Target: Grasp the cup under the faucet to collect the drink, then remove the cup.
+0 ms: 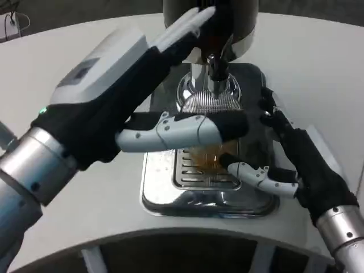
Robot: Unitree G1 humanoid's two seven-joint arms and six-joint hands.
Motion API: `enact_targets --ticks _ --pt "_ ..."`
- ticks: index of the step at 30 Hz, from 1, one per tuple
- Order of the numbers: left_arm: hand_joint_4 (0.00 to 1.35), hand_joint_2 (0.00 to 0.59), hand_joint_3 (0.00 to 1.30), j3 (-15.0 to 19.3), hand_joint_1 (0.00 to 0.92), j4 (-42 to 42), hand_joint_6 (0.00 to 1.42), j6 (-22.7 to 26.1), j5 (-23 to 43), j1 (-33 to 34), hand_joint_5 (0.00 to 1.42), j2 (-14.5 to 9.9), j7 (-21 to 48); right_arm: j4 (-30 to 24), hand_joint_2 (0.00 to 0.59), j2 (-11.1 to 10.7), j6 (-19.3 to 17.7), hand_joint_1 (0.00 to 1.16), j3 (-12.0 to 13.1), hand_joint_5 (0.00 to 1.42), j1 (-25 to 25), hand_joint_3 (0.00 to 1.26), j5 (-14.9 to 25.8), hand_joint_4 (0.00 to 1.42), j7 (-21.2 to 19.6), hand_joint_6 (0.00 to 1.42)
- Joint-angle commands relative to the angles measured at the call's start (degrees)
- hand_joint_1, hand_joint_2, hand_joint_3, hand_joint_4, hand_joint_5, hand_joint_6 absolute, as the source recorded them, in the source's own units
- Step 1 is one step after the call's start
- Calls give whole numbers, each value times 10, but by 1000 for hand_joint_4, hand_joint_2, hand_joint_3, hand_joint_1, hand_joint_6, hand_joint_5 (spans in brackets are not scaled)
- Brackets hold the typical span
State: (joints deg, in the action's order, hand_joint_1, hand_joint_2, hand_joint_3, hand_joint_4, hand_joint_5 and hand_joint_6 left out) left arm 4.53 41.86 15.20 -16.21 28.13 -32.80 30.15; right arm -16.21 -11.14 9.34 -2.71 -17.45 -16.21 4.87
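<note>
A clear cup with amber drink in it stands on the grille of the chrome drip tray, below the faucet. Much of the cup is hidden behind my left thumb. My right hand reaches in from the right to the cup, thumb and fingers spread open. Raised in front of the dispenser, my left hand stretches its fingers forward and slightly up toward the dispenser body above the faucet, thumb held apart, holding nothing.
The dispenser stands in the middle of the white round table. The table's front edge curves just below the drip tray. Cables lie at the far left corner.
</note>
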Motion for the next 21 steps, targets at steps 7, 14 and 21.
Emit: enact_targets --ticks 7,14,21 --pt "0 9 0 26 0 51 133 16 -42 -109 0 -51 7 -3 229 10 -1 764 -10 73 -1 0 2 34 -3 79" --pt "0 2 0 14 0 39 96 24 -87 -152 0 -57 -1 1 229 15 -4 761 -15 73 -2 0 1 34 -3 78" --pt "0 2 0 5 0 4 92 20 -123 -182 0 -62 0 13 229 23 -10 760 -21 73 -5 0 -1 34 -12 78"
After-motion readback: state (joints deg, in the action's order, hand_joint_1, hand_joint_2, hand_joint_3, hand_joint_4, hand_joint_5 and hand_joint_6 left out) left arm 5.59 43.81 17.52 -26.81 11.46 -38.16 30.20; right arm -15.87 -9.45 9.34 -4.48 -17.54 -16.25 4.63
